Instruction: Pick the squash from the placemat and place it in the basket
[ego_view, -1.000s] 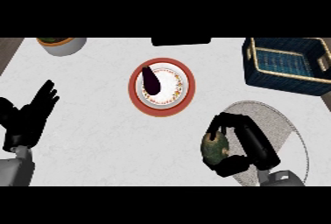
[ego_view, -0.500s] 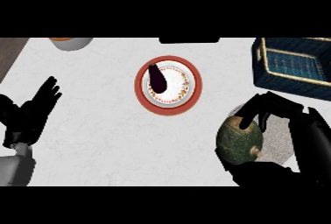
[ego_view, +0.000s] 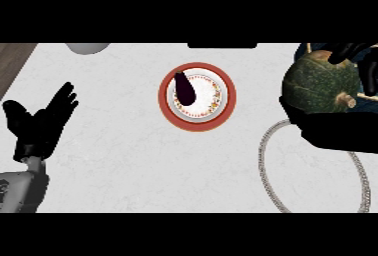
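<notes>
Cradling squash (ego_view: 319, 82), right hand (ego_view: 336, 131) seemingly raised

The widest open stretch of white counter (ego_view: 133, 170) runs across the lower middle, between the left hand (ego_view: 40, 122) resting open at the left edge and the round placemat (ego_view: 314, 167) at the lower right. Mid-counter stands the one obstacle — a red-rimmed plate (ego_view: 198, 96) carrying a dark eggplant (ego_view: 184, 89). Bare lanes pass on either side of it. The right side is crowded: the right hand (ego_view: 332, 127), curled round the dark green squash (ego_view: 321, 82), fills the upper right corner — the basket (ego_view: 304, 50) barely shows behind it.
</notes>
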